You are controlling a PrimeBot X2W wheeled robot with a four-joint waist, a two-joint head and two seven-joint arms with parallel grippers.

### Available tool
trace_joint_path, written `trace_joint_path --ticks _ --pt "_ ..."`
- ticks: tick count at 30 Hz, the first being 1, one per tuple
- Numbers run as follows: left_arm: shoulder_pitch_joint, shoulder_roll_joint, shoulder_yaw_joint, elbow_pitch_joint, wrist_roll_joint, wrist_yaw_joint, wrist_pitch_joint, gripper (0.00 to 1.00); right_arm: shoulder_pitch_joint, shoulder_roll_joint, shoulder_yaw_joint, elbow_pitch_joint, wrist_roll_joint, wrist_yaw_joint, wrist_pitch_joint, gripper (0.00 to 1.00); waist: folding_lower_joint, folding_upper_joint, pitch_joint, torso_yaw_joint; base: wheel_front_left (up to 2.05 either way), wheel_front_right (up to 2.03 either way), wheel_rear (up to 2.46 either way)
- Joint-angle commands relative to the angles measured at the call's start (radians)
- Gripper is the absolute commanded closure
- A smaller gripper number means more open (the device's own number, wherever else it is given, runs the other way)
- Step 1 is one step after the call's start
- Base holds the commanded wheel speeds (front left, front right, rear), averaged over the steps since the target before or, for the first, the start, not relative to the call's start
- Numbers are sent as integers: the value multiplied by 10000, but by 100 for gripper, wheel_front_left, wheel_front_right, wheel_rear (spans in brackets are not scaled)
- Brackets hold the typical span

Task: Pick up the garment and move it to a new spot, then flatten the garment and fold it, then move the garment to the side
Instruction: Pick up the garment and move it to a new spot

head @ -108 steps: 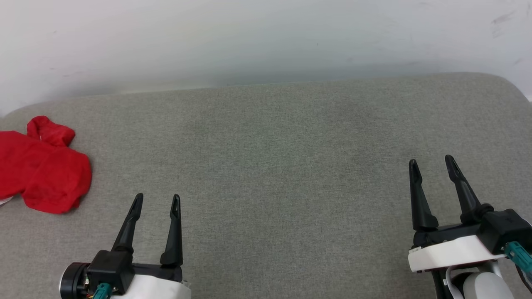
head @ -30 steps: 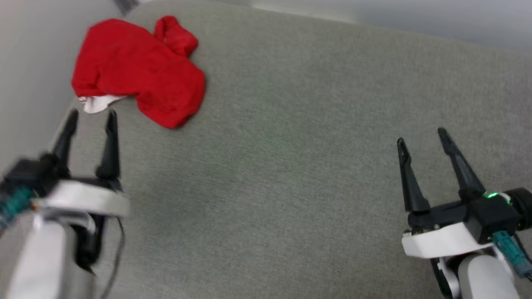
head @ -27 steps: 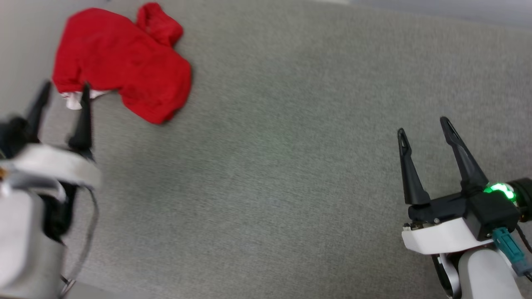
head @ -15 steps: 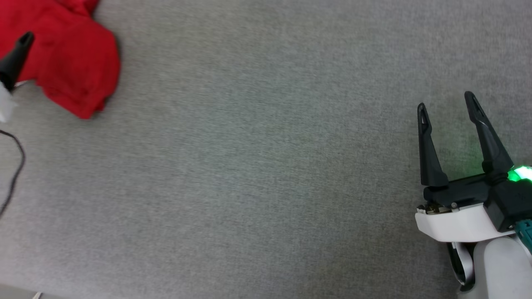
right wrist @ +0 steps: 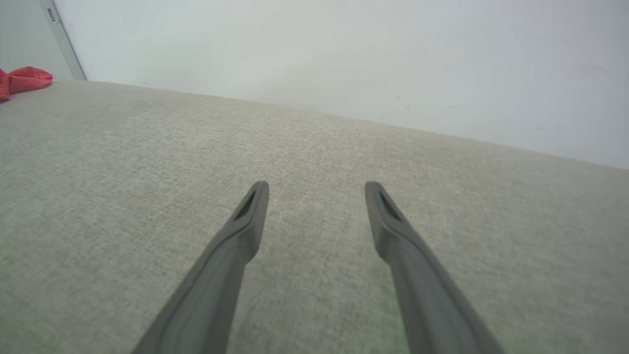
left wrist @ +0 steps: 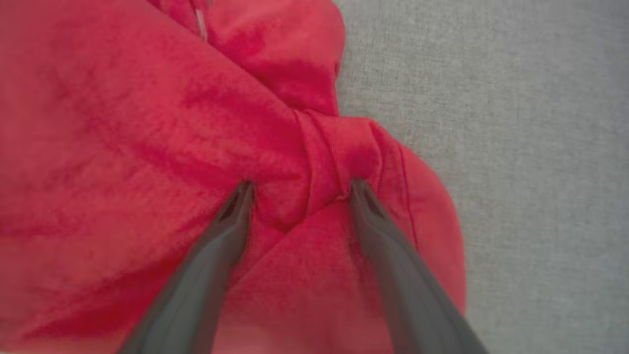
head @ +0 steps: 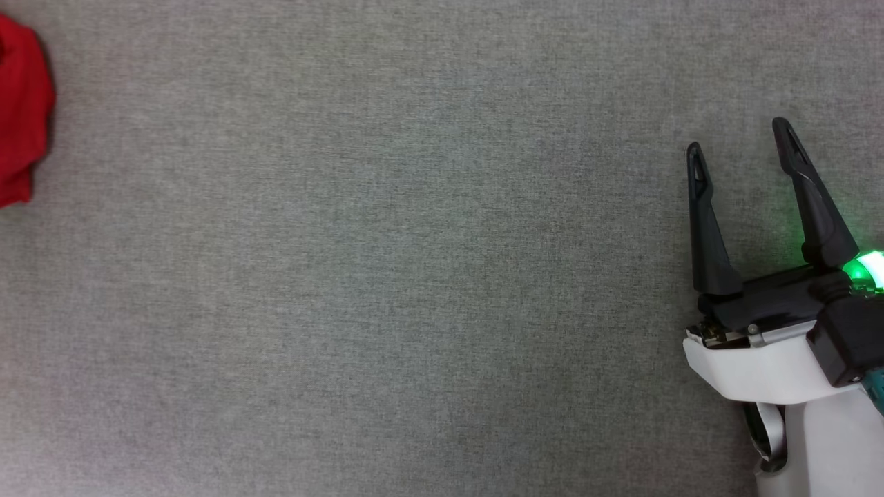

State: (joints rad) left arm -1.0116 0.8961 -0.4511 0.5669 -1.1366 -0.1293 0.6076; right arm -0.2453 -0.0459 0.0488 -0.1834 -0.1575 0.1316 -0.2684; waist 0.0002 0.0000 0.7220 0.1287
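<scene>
Left wrist view: bunched, fuzzy garment (left wrist: 123, 123).

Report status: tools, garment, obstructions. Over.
Left tool open, tips astride a bunched fold of the garment. Right tool open, empty, over grey surface. Garment crumpled, not yet gripped. No obstruction seen.

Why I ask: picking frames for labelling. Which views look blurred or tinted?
Head view: sharp, but a green light on the right gripper tints the grey fabric beside it. Left wrist view: the garment is close and soft, the left gripper blurred. Right wrist view: evenly lit, fairly sharp.
</scene>
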Motion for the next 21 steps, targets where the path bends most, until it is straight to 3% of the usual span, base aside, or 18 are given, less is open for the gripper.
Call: trace_joint_path --ticks 1,2,3,5,10,21 --pt "-10 -134 -288 100 -12 -9 135 0 108 -79 -150 291 45 -18 70 0 -2 0 95 -89 0 0 0" --pt "54 -183 -528 75 -48 -11 273 0 121 -82 -142 293 58 -18 81 0 -2 0 104 -100 0 0 0" --pt "169 -223 -794 -17 -115 -12 388 100 135 -84 -131 302 60 -18 90 0 -2 0 101 -105 0 0 0" --pt "407 -185 -1163 -146 -236 -20 418 100 168 -85 -95 332 19 -18 90 0 -2 0 57 -98 0 0 0" --pt "460 -124 -1386 21 -359 -12 -685 100 180 -75 2 411 -95 -15 74 0 -2 0 -340 -43 0 0 0" --pt "477 555 -2176 -288 771 -11 -5177 100 384 -55 278 971 289 -14 31 0 -2 0 -2524 -141 0 0 0"
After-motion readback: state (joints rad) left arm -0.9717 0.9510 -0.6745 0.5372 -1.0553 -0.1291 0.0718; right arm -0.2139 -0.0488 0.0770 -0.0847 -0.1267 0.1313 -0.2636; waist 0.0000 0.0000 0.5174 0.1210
